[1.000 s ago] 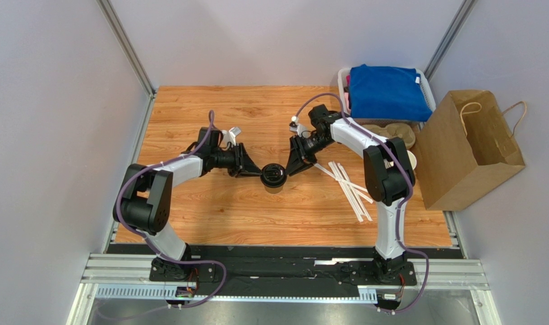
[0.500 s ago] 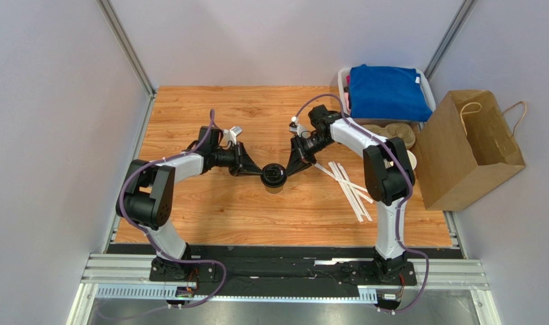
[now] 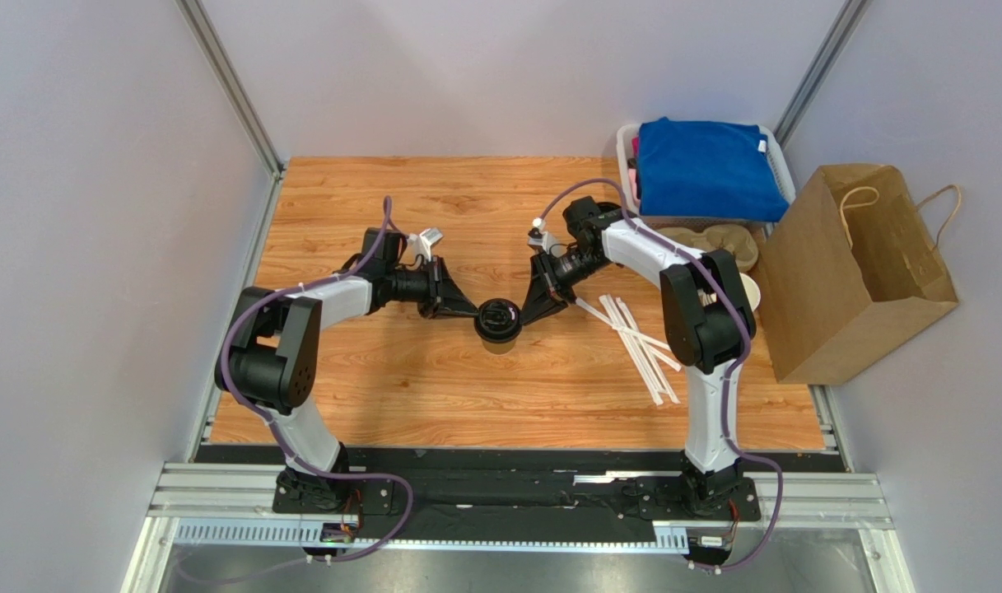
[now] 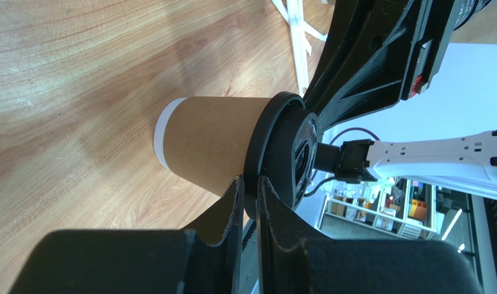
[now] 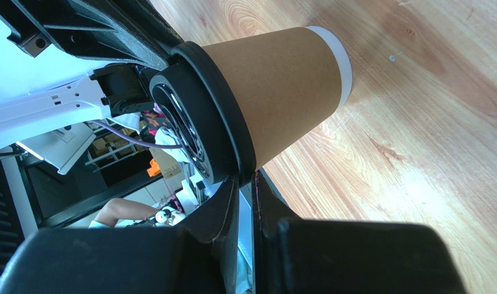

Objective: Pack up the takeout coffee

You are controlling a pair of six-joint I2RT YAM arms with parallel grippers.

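Two near-shut grippers flank the takeout coffee (image 3: pixel 498 321).
Both left gripper (image 3: pixel 465 311) and right gripper (image 3: pixel 530 305) touch its lid; straws (image 3: pixel 636 334) lie toward the paper bag (image 3: pixel 852 278).

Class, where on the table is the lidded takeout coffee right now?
In the top view the takeout coffee stands near the middle of the table, between the left gripper and the right gripper, with the white straws off to its right.
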